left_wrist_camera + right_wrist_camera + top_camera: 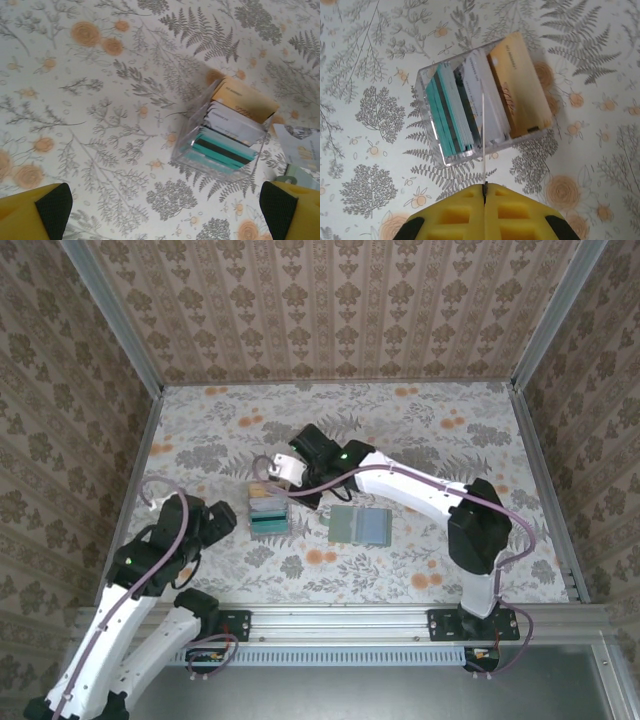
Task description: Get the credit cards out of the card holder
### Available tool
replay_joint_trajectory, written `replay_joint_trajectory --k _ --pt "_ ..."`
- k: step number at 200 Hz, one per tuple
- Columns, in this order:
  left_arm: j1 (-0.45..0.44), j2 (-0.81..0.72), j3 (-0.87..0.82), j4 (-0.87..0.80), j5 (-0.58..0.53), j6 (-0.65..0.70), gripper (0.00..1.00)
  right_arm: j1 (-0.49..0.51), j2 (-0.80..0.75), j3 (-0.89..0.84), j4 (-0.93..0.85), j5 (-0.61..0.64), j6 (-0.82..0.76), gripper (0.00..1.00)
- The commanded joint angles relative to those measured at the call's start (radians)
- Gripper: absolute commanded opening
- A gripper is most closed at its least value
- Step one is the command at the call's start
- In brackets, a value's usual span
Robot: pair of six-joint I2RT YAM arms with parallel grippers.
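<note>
Card [483, 135] pinched edge-on in right tool [484, 192] over clear box [431, 145] of cards [517, 85]; left tool [165, 205] spread wide.

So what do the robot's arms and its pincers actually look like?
Both the left arm and the right arm are slim white tubes joined by chunky black joints, each with a small green light. A thin purplish-grey cable loops loosely along each. The left gripper and right gripper have blocky yellow fingers with black pads.
</note>
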Motion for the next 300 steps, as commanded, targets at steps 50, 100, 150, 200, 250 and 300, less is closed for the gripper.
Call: replay_joint_trajectory --k 50,100,150,200,250,300 --pt "0.014 -0.083 -0.014 -0.14 -0.072 -0.045 1.0 0.053 0.159 0.186 -0.069 0.061 -0.129 0.0" --pt "0.015 -0.086 -0.018 -0.139 -0.059 -0.035 1.0 0.056 0.217 0.208 -0.057 0.103 -0.15 0.0" --pt "0.015 -0.086 -0.022 -0.137 -0.056 -0.034 1.0 0.056 0.244 0.226 -0.058 0.093 -0.146 0.0" --pt "0.017 -0.083 -0.026 -0.121 -0.041 -0.023 1.0 0.057 0.269 0.23 -0.055 0.077 -0.133 0.0" --pt "0.02 -0.08 -0.025 -0.113 -0.036 -0.011 1.0 0.058 0.265 0.229 -0.037 0.096 -0.107 0.25" --pt "0.019 -0.03 -0.023 -0.057 -0.016 0.017 1.0 0.046 0.185 0.192 0.016 0.144 -0.022 0.4"
